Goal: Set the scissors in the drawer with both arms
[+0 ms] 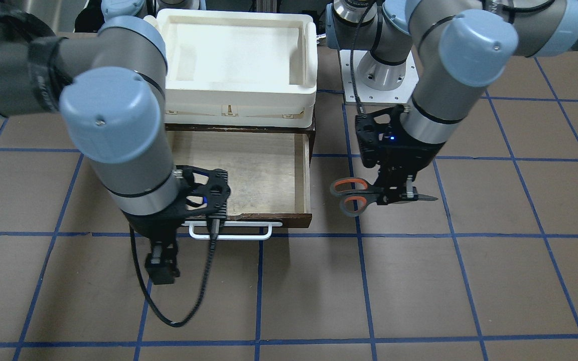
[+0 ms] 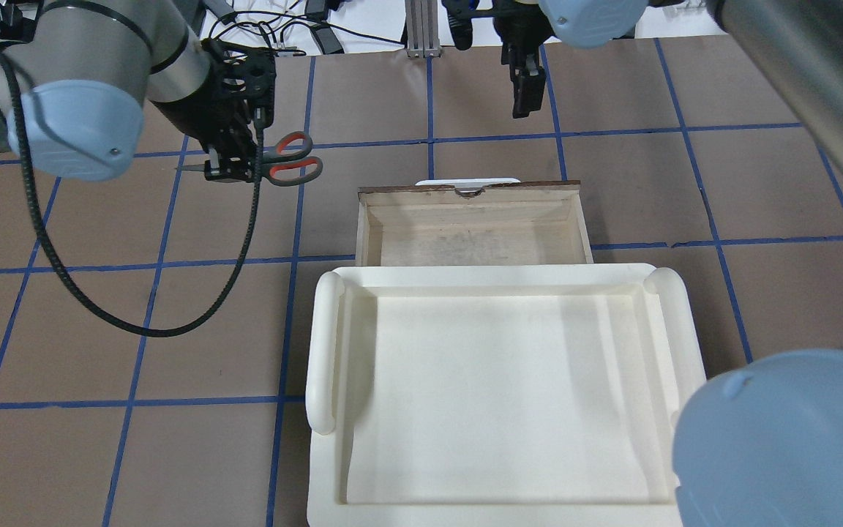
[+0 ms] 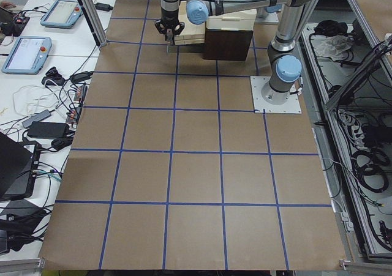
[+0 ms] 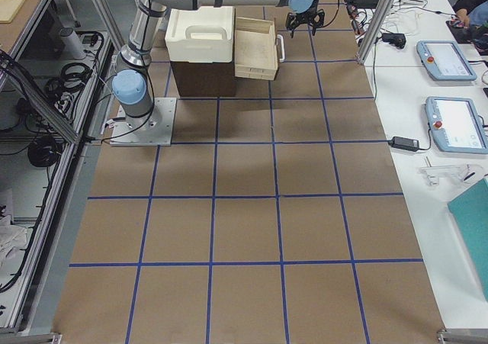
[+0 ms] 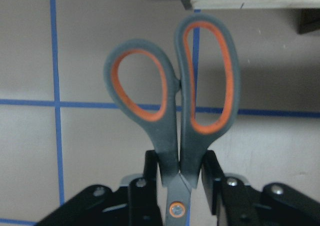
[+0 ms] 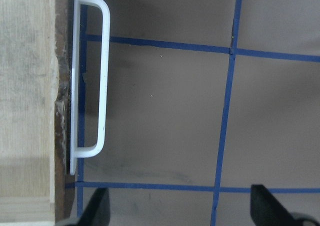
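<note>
The scissors (image 1: 351, 194), grey loops lined in orange, are held level above the table by my left gripper (image 1: 402, 193), which is shut on them near the pivot. The loops point toward the drawer (image 1: 249, 168), the blade tip away from it. The left wrist view shows the scissors (image 5: 172, 100) clamped between the fingers (image 5: 212, 178). The drawer (image 2: 473, 227) is pulled open, with a pale, empty interior and a white bar handle (image 1: 229, 231). My right gripper (image 1: 161, 271) is open and empty, hanging just in front of the handle (image 6: 102, 75).
A white plastic tray (image 1: 309, 60) sits on top of the cabinet behind the open drawer, and it also shows in the overhead view (image 2: 323, 351). The left arm's base plate (image 1: 377, 75) is bolted beside it. The brown table carries blue tape grid lines.
</note>
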Available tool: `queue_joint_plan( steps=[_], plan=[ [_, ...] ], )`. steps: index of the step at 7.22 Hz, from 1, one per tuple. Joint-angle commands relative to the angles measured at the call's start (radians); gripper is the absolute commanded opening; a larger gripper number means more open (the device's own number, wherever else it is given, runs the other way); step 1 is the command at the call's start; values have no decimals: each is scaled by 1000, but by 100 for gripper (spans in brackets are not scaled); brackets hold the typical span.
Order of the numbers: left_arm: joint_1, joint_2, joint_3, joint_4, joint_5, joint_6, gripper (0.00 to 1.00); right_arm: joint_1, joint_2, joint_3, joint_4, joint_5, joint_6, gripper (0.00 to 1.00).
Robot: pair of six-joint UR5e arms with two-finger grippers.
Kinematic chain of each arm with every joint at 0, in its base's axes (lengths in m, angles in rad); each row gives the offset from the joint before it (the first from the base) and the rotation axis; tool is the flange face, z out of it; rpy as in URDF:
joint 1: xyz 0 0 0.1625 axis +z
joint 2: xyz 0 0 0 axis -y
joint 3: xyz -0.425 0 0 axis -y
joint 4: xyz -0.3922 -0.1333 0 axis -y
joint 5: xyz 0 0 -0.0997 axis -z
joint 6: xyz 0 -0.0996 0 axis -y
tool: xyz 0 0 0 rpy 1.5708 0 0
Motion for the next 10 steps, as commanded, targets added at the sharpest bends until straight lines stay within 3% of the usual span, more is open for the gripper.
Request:
queue_joint_plan(
  steps=[1,4,5,7,10],
  plan=[
    [-142,-16,-1,1,-5,-149,0,-112,-176,149,9,6,126,100],
    [-226,-48,-1,10,-57,-318,0,-160,-414,340,14,-8,445,100],
    [-267,-68,3,23,-57,-370,0,-160,-479,375,65,-5,616,100],
    [-344,-117,29,40,-53,-462,0,-154,-498,395,110,6,964,100],
    [-410,-157,30,91,-47,-530,0,-153,-479,395,104,11,1315,100]
  ],
)
